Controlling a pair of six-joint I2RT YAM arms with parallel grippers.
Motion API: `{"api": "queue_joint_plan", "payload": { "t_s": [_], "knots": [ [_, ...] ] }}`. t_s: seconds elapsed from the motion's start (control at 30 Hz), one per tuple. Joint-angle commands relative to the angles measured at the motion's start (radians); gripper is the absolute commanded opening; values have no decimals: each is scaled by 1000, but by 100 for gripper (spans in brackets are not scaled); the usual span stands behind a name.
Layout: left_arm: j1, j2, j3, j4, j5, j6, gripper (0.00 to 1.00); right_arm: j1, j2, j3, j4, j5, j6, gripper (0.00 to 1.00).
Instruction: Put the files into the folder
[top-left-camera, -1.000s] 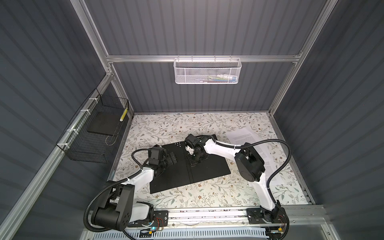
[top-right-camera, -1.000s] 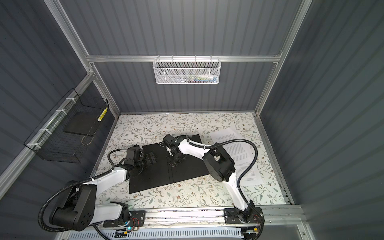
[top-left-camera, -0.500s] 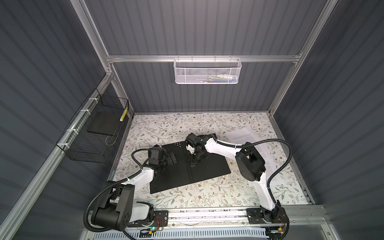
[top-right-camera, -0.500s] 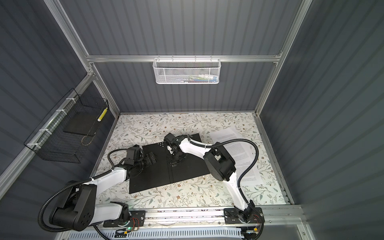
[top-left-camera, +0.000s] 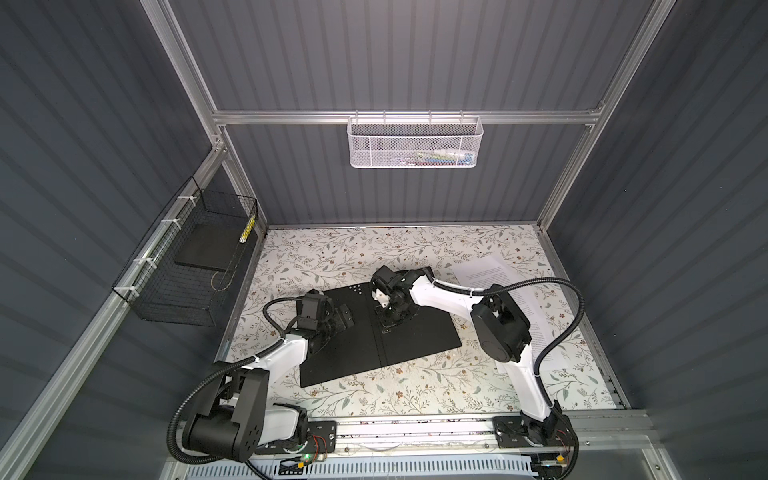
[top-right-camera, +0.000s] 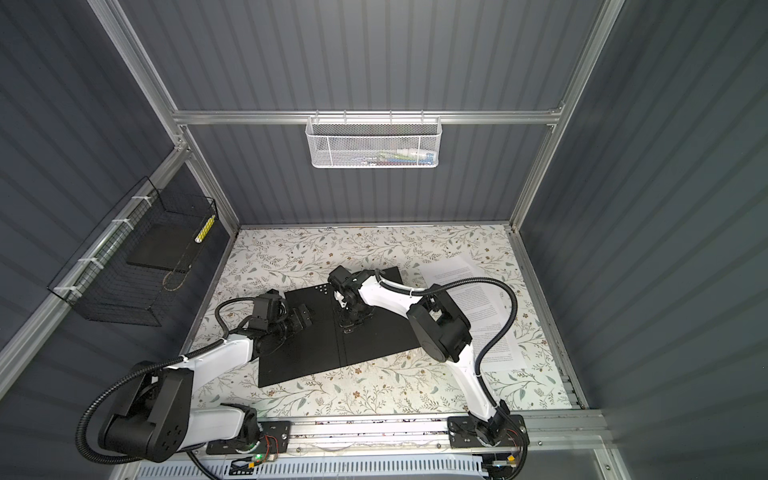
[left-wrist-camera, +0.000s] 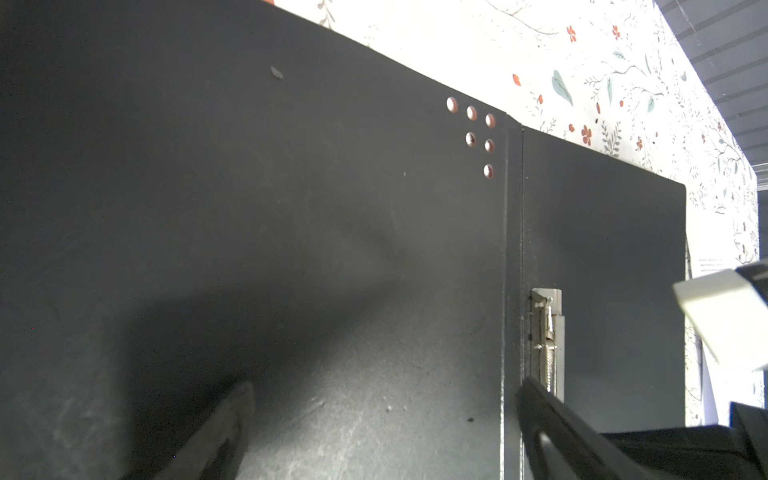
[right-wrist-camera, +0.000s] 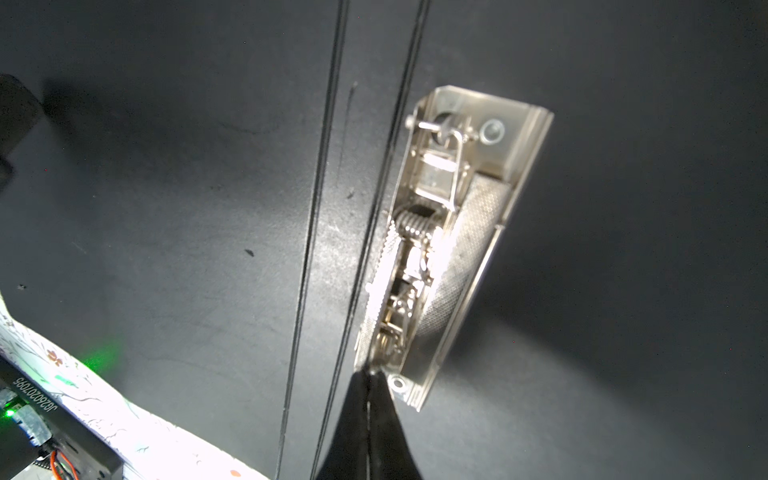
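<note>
Though folder (top-left-camera: 415, 345) lies open on table (top-left-camera: 374, 399), files (top-left-camera: 490, 272) sit beside it, outside. Right jaws, closed at clip (right-wrist-camera: 453, 232) end, may slip off the springy lever. Left jaws are wide open and hold nothing.

Black inside of the folder (left-wrist-camera: 291, 249), lying open and flat on the flowered bench (left-wrist-camera: 623, 62). Six small holes (left-wrist-camera: 473, 133) close to the spine fold; metal clip (left-wrist-camera: 548, 332) just beside it. Fingers of the end effector (left-wrist-camera: 386, 390) wide apart above the folder, one of them blurred, perhaps touching it.
</note>
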Motion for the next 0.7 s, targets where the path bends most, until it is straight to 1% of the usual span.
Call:
{"api": "queue_joint_plan", "payload": {
  "t_s": [0.0,0.2,0.4,0.6,0.67],
  "knots": [
    [10,38,-49,-207,-5,-6,100,-8,53,-37,-39,60,0,0],
    [9,41,-46,-210,-4,-6,100,-26,55,-83,-37,53,13,0],
    [10,42,-46,-211,-4,-6,100,-22,96,-41,-79,74,6,0],
    [10,41,-47,-209,-4,-6,100,-27,120,-15,-128,142,17,0],
    [10,44,-45,-212,-3,-5,100,-16,143,24,-171,174,12,0]
  ]
}}
